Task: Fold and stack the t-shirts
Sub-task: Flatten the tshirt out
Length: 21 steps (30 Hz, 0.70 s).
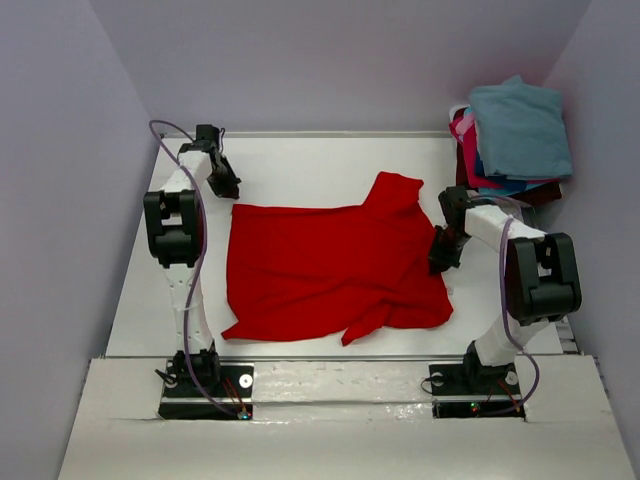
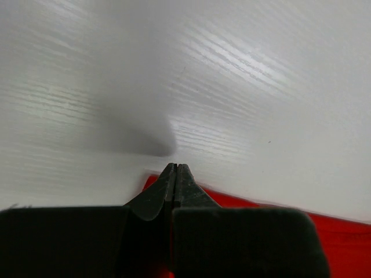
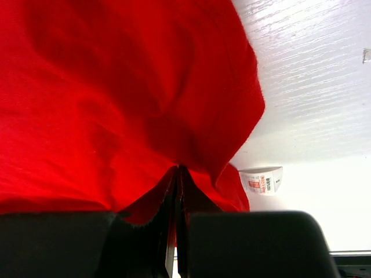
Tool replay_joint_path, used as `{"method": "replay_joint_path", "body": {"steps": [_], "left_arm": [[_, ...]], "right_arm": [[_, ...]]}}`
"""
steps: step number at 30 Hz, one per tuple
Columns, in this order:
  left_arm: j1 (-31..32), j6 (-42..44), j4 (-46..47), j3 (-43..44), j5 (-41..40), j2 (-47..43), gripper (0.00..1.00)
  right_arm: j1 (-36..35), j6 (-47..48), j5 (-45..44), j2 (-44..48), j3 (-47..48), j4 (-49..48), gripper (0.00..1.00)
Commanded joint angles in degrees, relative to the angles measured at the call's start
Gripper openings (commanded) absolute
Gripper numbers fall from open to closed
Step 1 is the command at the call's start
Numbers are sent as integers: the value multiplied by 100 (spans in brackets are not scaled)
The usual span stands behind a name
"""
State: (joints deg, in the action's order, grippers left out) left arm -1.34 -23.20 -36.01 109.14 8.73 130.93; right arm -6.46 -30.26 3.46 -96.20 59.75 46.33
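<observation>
The limp, lightweight red t-shirt (image 1: 320,265) lies spread on the desk (image 1: 300,165), the right gripper (image 3: 177,171) clamped on its right edge and the left gripper (image 2: 175,168) closed at its far-left corner, corners and hems likely offering the surest hold.

A bright red cloth t-shirt (image 1: 330,265) lay spread and rumpled between the claws, far-left corner just beside left claw (image 1: 230,192), right edge gathered in right claw (image 1: 440,262), teal-topped pile of folded cloth t-shirts (image 1: 515,130) sat beyond right claw.
</observation>
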Motion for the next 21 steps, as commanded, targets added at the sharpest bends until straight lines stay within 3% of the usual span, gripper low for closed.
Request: {"method": "replay_joint_path", "body": {"steps": [1, 5, 8, 12, 21], "left_arm": [[-68, 123, -214, 109, -109, -50, 6], [-68, 123, -64, -427, -372, -585, 30], [-68, 123, 41, -840, -425, -796, 41], [-68, 70, 287, -1272, -329, -1035, 47], [-68, 175, 340, -1413, -205, -1210, 47]], "right_arm": [[-57, 3, -3, 14, -16, -124, 7], [-57, -15, 14, -4, -59, -159, 7], [-57, -32, 58, -47, -95, -229, 7], [-110, -41, 49, -127, -69, -238, 7], [-163, -50, 40, -188, -24, -247, 7]]}}
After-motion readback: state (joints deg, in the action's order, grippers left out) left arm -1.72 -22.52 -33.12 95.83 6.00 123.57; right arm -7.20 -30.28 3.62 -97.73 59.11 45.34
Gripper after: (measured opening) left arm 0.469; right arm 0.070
